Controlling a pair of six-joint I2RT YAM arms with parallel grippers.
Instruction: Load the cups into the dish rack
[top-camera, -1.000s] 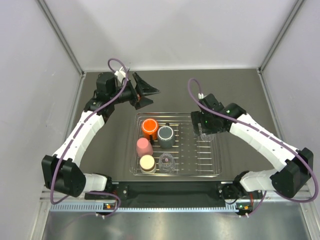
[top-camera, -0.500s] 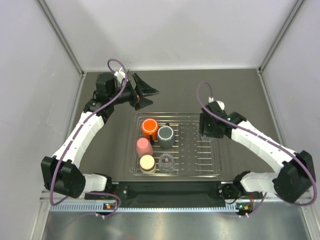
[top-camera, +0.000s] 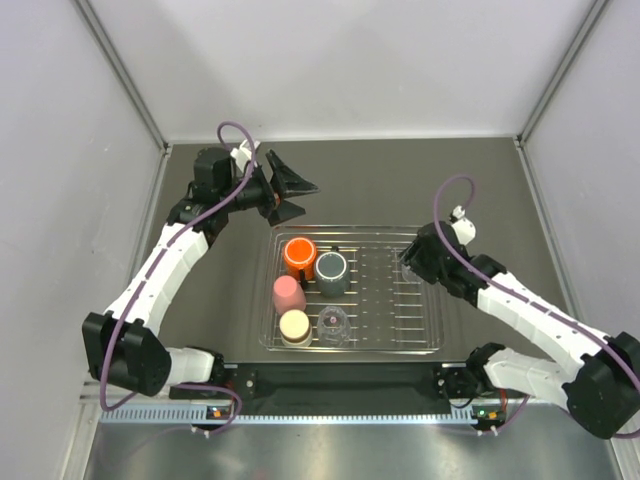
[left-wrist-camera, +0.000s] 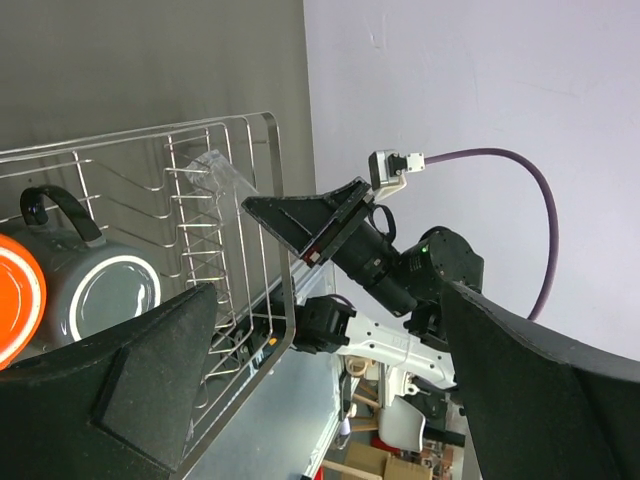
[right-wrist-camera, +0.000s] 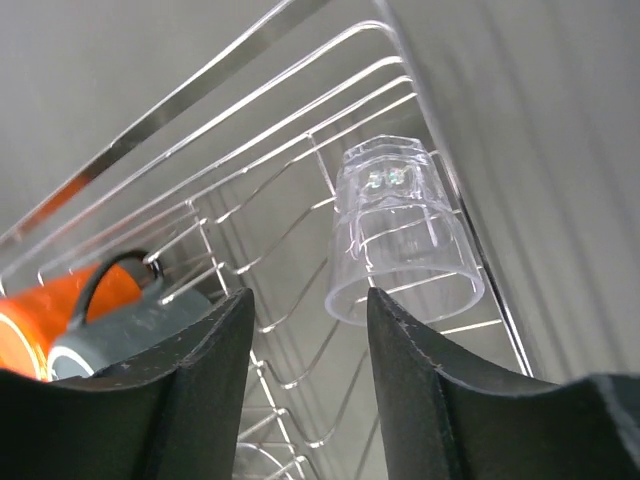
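Item 1, dish rack (top-camera: 436, 300): silver wire, flat on the dark surface (top-camera: 480, 190), directly ahead of both my arm bases.

Item 2, cups in the rack's left half, all resting on the bars:
- orange cup (top-camera: 298, 255), far-left position, mouth down;
- dark grey cup (top-camera: 331, 268), just beside the orange one on its right, pale rim showing;
- pink cup (top-camera: 289, 293), near side of the orange one;
- cream cup (top-camera: 294, 325), nearest my bases, just beside the pink one;
- first clear cup (top-camera: 333, 322), to the right of the cream one.

Item 3, second clear cup (right-wrist-camera: 405, 235): on the bars at the rack's right rim, well apart from the other five. It is tipped, its mouth turned toward my right wrist camera and its base pointing away. Whether it leans on the rim wire I cannot tell.

Item 4, right gripper (right-wrist-camera: 308, 300): over the rack's right edge, near the second clear cup. Its jaws stand partly apart with rack wires and part of that cup showing in the gap. The cup sits beyond the fingertips, not between them.

Item 5, left gripper (top-camera: 310, 196): raised over the surface beyond the rack's far-left corner, jaws spread wide, nothing in them.
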